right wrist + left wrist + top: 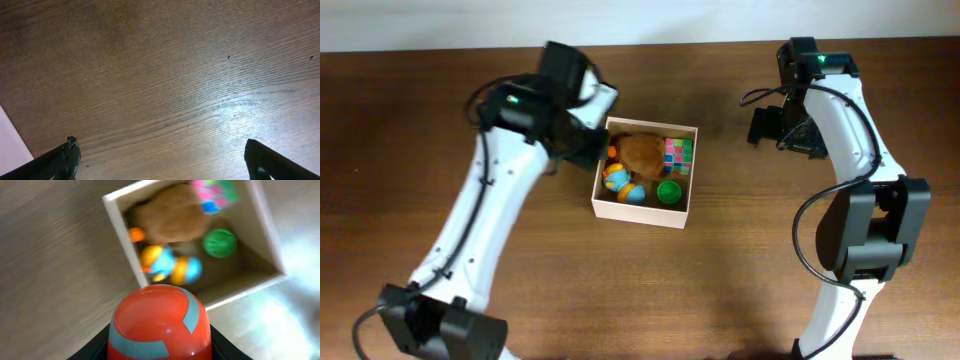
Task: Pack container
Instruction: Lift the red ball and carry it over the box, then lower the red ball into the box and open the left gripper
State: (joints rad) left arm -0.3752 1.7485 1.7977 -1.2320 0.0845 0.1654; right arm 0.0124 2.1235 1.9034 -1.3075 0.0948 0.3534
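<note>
While left claw holds a ball, container lies alongside.

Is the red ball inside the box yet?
No, the red ball is held in the left end effector, not resting inside the container.

One container, one red toy, one green ball, one cube

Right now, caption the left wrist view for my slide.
Left gripper holds a red-and-teal ball near the container, brown plush and green ball inside.
</note>
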